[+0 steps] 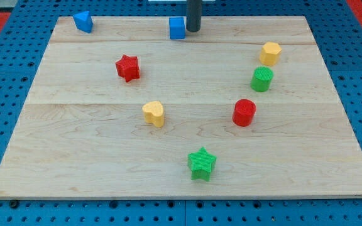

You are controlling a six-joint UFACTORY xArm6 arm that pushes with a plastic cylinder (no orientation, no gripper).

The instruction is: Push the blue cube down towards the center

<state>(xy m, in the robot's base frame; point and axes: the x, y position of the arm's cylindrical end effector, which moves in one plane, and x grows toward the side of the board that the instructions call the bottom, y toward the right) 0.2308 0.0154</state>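
The blue cube (177, 28) sits near the view's top edge of the wooden board (93, 150), a little left of centre. My tip (193, 29) is the lower end of a dark rod that comes down from the view's top. It stands right beside the blue cube's right side, touching or almost touching it.
A blue triangular block (83, 21) lies at the top left. A red star (127, 68), a yellow heart (154, 113), a red cylinder (244, 112), a green cylinder (262, 79), a yellow hexagonal block (270, 53) and a green star (202, 164) are spread over the board.
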